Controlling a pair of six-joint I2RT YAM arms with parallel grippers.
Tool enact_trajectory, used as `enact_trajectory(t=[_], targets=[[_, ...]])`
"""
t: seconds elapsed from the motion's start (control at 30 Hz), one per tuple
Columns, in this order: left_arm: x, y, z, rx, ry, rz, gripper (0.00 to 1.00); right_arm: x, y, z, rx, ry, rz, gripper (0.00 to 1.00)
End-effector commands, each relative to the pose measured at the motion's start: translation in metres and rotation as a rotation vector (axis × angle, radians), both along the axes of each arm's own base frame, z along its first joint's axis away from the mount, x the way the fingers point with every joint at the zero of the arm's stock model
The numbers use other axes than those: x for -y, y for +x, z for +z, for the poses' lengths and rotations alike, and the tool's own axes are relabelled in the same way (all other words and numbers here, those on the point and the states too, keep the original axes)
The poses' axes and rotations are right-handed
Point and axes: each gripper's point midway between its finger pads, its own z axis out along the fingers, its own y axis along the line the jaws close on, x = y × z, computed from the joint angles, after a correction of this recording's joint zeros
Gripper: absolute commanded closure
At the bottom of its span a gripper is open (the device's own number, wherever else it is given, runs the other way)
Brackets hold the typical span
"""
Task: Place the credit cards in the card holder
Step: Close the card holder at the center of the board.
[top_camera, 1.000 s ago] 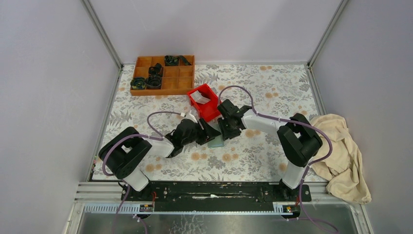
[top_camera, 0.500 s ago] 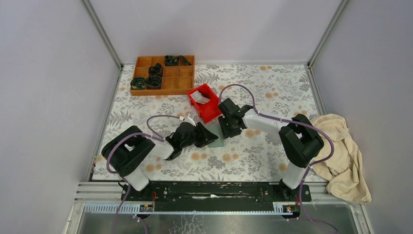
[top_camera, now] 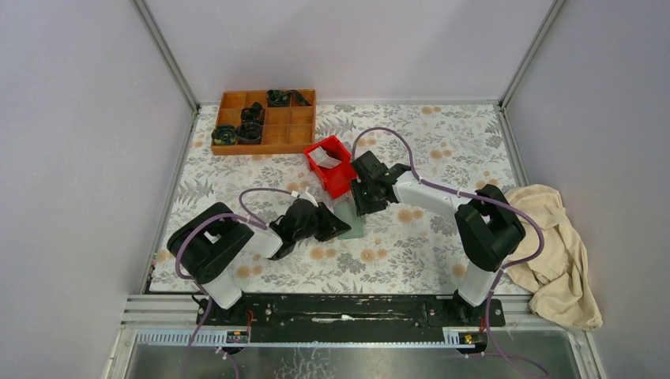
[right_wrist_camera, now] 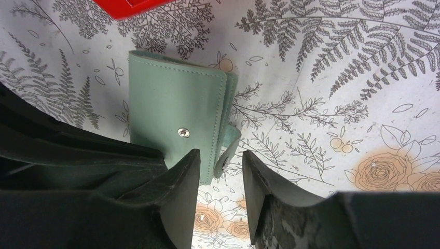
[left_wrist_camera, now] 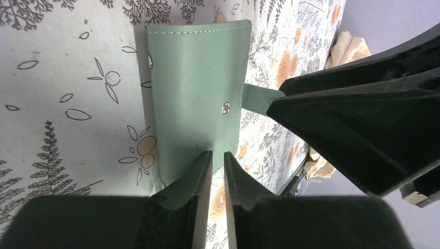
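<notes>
Far left on the floral tabletop (top_camera: 450,142), a wooden tray (top_camera: 264,121) with black parts in several compartments. Right of it and nearer, a red bin (top_camera: 333,167) with something whitish inside. Near the middle, left claw (left_wrist_camera: 218,155) low at the left edge of the holder (left_wrist_camera: 194,88), jaws almost together with only a slit between; cannot tell whether clenched on that edge. Sage-green holder flat on the tabletop just near of the bin, folded over, between the two claws, silver snap stud (right_wrist_camera: 183,133) showing on the cover, tab (left_wrist_camera: 258,98) unfastened and poking out on the right side. Right claw (right_wrist_camera: 220,154) released, jaws apart, straddling the tab without pinching it. Far right, beyond the tabletop's edge, a crumpled beige cloth (top_camera: 553,245).
</notes>
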Motion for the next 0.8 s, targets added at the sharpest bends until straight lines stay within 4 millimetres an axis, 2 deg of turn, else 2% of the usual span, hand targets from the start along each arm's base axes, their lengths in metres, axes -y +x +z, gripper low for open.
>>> enact_trajectory(t=[0.0, 0.2, 0.47, 0.77], targets=[[-0.002, -0.010, -0.019, -0.042, 0.062, -0.036, 0.80, -0.007, 0.016, 0.013, 0.045, 0.022, -0.007, 0.57], [-0.004, -0.011, -0.026, -0.058, 0.102, -0.047, 0.83, -0.005, 0.012, 0.010, 0.036, 0.018, -0.010, 0.58], [-0.005, -0.011, -0.035, -0.081, 0.138, -0.057, 0.84, -0.002, 0.008, 0.009, 0.026, 0.017, -0.012, 0.68], [-0.005, -0.012, -0.037, -0.090, 0.148, -0.063, 0.85, 0.001, 0.004, 0.006, 0.012, 0.008, -0.012, 0.74]])
